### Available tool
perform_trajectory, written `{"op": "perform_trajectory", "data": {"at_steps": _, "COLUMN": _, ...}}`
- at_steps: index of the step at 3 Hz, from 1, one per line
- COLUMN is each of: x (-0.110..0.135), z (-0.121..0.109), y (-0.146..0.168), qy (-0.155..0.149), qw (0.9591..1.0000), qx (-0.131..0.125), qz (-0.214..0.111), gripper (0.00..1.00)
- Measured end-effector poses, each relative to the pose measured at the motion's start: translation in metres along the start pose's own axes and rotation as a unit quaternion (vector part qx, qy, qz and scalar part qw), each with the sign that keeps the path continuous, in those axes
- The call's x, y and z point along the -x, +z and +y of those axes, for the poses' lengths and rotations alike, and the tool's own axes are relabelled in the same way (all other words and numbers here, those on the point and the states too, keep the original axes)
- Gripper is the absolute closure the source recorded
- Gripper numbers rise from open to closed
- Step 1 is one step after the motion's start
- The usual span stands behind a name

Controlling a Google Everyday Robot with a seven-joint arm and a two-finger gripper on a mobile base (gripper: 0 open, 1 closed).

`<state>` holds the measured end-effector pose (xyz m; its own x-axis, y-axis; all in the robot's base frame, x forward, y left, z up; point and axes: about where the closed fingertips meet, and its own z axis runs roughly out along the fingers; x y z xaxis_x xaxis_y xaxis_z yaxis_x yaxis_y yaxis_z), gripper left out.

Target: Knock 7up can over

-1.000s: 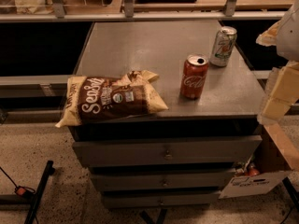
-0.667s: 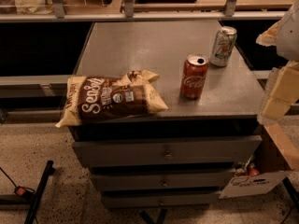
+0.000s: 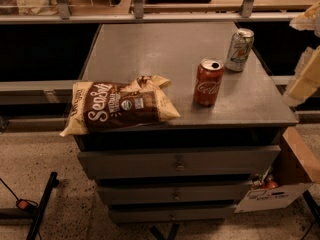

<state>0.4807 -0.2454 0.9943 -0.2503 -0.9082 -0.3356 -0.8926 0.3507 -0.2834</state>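
Speckled floor (image 3: 75, 224) nearest, with a black stand leg (image 3: 42, 204) lower left and a small orange piece on a cable beside it. Cardboard box (image 3: 280, 189) lower right, sitting against the cabinet's right side. A red-capped item pokes out of it; can't identify it.

Grey drawer cabinet (image 3: 175, 161) in the centre, three drawers stacked, all closed, small knobs in the middle.

Cabinet top (image 3: 150, 54) is flat grey. At the front left corner lies a brown and cream chip bag (image 3: 120, 106), flat on its side, with its left end hanging over the edge. Right of the bag and apart from it is a red Coca-Cola can (image 3: 207, 82), upright, top opened.

The 7up can (image 3: 239, 49) is behind and to the right of the red can, near the back right edge of the top. It is silvery with green print and stands upright, not touching the red can.

The gripper (image 3: 301, 84) is a pale cream shape at the right frame edge, partly cut off. It sits off the cabinet's right side, level with the cans and clear of both. It is released, not clenched.

Farthest back, a metal rail (image 3: 150, 18) runs across behind the cabinet with uprights above it and cluttered shelving beyond.
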Motion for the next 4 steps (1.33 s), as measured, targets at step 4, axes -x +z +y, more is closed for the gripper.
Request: {"op": "perform_trajectory", "data": {"at_steps": 4, "x": -0.003, "z": -0.112, "y": 0.025, "qy": 0.056, "qw": 0.9815, "qx": -0.113, "qz": -0.144, "gripper": 0.00}}
